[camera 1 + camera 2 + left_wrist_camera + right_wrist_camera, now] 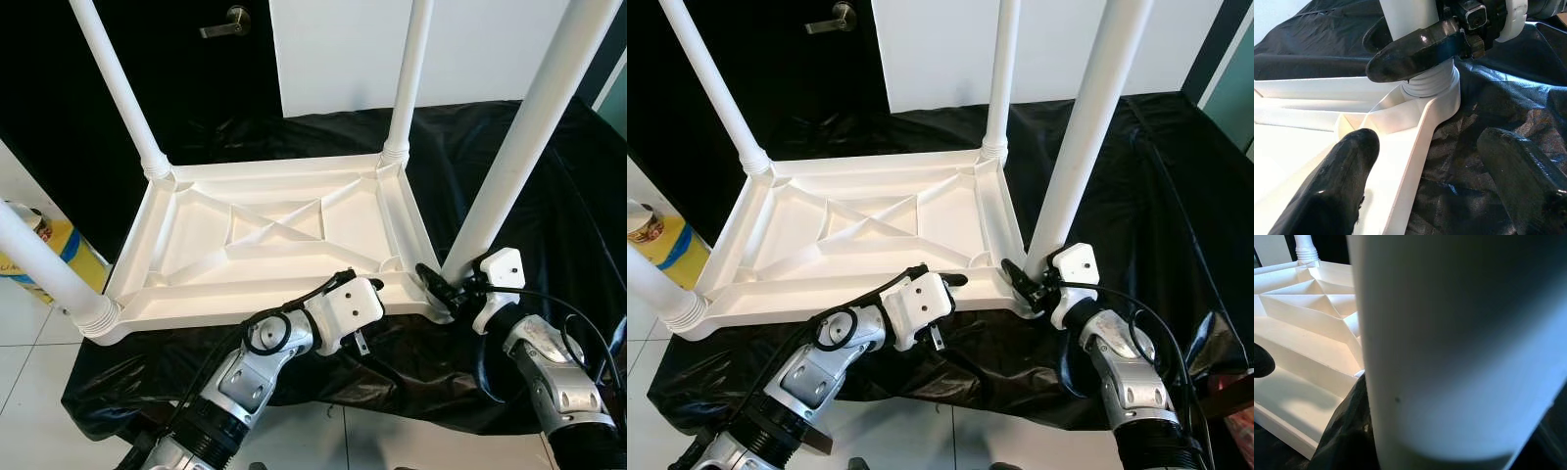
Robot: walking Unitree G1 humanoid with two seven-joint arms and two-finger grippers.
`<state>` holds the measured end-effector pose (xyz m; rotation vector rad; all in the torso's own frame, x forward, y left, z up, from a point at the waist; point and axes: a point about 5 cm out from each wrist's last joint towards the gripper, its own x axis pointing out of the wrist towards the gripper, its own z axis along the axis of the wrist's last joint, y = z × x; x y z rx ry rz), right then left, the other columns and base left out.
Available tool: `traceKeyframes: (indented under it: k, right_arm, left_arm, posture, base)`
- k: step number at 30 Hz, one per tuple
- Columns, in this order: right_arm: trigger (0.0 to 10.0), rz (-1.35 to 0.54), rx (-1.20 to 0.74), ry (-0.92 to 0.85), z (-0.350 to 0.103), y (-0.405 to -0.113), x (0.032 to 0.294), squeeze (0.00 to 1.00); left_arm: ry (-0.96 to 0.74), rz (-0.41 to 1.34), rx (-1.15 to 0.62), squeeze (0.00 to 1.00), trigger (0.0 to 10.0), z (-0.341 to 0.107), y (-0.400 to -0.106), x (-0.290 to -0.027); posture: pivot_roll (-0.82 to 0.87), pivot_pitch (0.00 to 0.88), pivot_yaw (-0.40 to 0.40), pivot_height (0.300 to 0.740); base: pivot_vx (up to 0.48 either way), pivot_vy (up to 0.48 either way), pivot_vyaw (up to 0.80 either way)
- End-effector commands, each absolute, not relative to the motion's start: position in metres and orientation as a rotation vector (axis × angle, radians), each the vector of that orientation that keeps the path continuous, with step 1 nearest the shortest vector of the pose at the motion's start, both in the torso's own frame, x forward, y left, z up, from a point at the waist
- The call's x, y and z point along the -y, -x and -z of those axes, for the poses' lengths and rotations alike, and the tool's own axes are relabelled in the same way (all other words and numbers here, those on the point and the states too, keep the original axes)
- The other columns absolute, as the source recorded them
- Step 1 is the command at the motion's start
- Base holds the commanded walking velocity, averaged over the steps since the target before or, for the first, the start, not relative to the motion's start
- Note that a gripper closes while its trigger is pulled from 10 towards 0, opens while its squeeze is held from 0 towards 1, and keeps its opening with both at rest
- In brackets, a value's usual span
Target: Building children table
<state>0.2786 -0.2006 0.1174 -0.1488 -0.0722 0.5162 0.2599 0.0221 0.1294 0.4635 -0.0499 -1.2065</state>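
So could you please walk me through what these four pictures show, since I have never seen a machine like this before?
This is a humanoid robot with two silver arms, each ending in a gripper with two long black fingers. The two wide pictures come from its head camera, looking down. The other two come from cameras on its wrists.

A white plastic children's table lies upside down on a black cloth, all four legs in its corners pointing up. The right gripper is closed around the base of the near right leg, which looms large in the right wrist view. The left gripper sits open at the table's near rim beside that corner, one finger over the rim, holding nothing.
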Motion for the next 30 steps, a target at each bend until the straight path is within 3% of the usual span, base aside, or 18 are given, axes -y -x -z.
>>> traceKeyframes:
  k: [1,3,9,30]
  right_arm:
    - [0.0,-0.545,0.045,0.16,-0.112,-0.277,0.196,0.0]
    - [10.0,-0.517,0.031,0.144,-0.109,-0.276,0.198,0.0]
    - [10.0,-0.447,0.016,0.127,-0.105,-0.275,0.201,0.0]
    - [10.0,0.191,-0.062,0.026,-0.081,-0.265,0.191,0.0]
  left_arm:
    - [-0.471,1.205,0.049,0.0,10.0,-0.128,-0.259,-0.022]
    - [-0.471,1.206,0.049,0.0,10.0,-0.128,-0.259,-0.022]
    - [-0.469,1.207,0.049,0.0,10.0,-0.128,-0.258,-0.021]
    - [-0.468,1.213,0.044,0.0,10.0,-0.127,-0.256,-0.021]
  posture:
    - [-0.07,0.01,0.015,0.74]
    - [-0.07,0.014,0.014,0.74]
    - [-0.08,0.02,0.013,0.74]
    - [-0.07,0.03,0.01,0.74]
  base:
    - [0.0,0.0,0.0]
    - [0.0,0.0,0.0]
    - [0.0,0.0,0.0]
    - [0.0,0.0,0.0]
